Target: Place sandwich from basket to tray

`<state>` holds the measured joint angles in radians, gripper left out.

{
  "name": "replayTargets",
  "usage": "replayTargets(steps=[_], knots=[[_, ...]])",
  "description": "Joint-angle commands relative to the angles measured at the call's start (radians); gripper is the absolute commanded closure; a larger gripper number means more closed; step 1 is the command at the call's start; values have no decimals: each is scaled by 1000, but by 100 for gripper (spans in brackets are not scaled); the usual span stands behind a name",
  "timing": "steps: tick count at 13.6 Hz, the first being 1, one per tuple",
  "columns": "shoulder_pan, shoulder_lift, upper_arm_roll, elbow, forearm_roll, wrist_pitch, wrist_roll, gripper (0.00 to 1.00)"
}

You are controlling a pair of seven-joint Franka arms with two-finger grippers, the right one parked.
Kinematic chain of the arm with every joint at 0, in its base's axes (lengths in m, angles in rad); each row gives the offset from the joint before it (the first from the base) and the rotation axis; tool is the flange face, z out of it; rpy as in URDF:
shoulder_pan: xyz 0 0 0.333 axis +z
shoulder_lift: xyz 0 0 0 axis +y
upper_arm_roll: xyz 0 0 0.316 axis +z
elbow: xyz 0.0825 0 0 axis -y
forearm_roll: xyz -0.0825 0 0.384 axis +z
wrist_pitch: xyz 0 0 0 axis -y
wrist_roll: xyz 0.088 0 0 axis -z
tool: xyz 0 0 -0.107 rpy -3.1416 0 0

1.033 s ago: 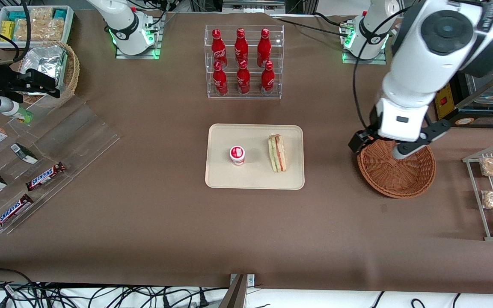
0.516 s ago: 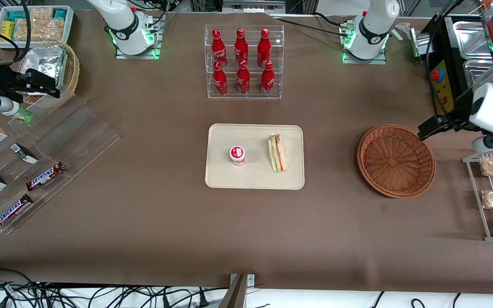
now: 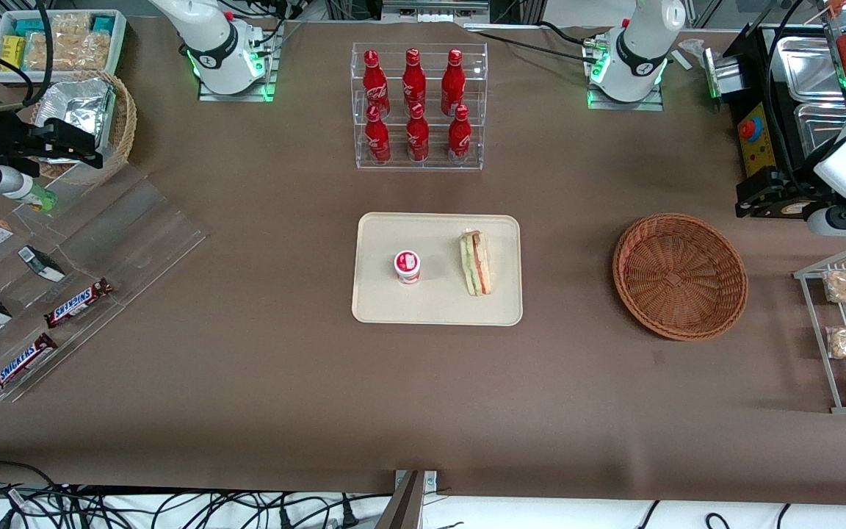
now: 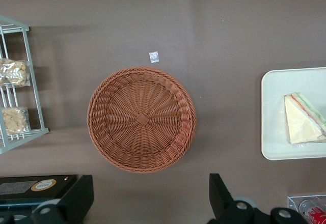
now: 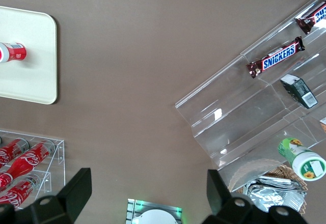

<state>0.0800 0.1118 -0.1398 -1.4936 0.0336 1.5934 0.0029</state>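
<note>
Brown paper is spread over the whole table (image 3: pixel 247 382). The cream tray (image 3: pixel 438 305) is seen at the table's middle, the sandwich (image 3: pixel 476 263) lying on it near its working-arm edge, a red-lidded cup (image 3: pixel 407 266) beside it. The wicker basket (image 3: pixel 680 275) sits apart, toward the working arm's end. The gripper (image 3: pixel 779 204) is held above the table's edge near the basket, fingers spread wide, nothing gripped. "SNICKERS" can be read on two bars (image 3: pixel 78 303).
</note>
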Motion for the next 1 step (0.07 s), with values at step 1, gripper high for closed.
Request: replayTargets(steps=[1], knots=[[1,-26,-3,-19,-21,-7,29,0]])
